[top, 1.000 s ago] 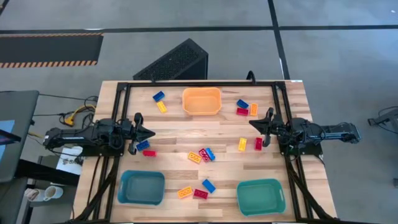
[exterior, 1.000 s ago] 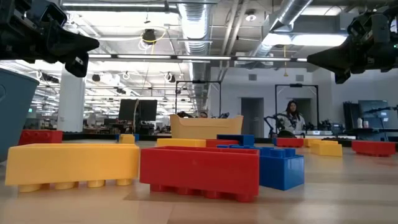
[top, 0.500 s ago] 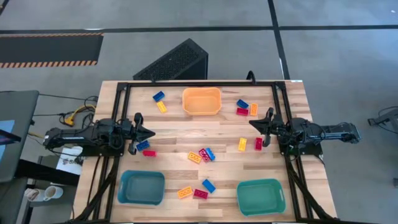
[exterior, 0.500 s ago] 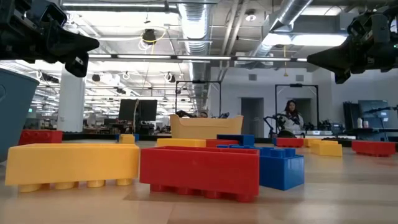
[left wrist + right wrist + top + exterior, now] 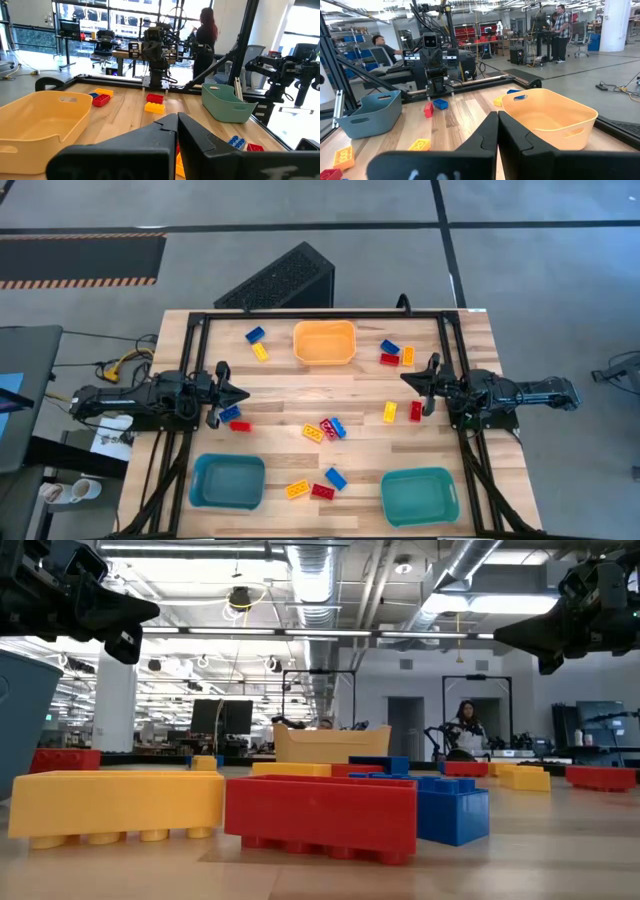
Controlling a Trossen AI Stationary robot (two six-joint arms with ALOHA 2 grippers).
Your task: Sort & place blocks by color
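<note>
Several small red, blue and yellow blocks lie scattered flat on the wooden table: a group [image 5: 325, 428] in the middle, a row of three [image 5: 318, 486] near the front, a pair [image 5: 257, 343] at the far left, and three [image 5: 396, 354] at the far right. My left gripper [image 5: 244, 392] is shut and level above the left side, with a blue block [image 5: 229, 414] and a red block [image 5: 240, 425] just beside and below it. My right gripper [image 5: 404, 378] is shut and level above the right side, near a yellow block [image 5: 390, 412] and a red block [image 5: 416, 411]. Neither touches anything.
An orange bin [image 5: 324, 342] stands at the far middle, a blue-teal bin [image 5: 228, 481] at the near left and a green-teal bin [image 5: 419, 496] at the near right. A black frame [image 5: 320, 313] runs along the table's edges. People stand in the room beyond.
</note>
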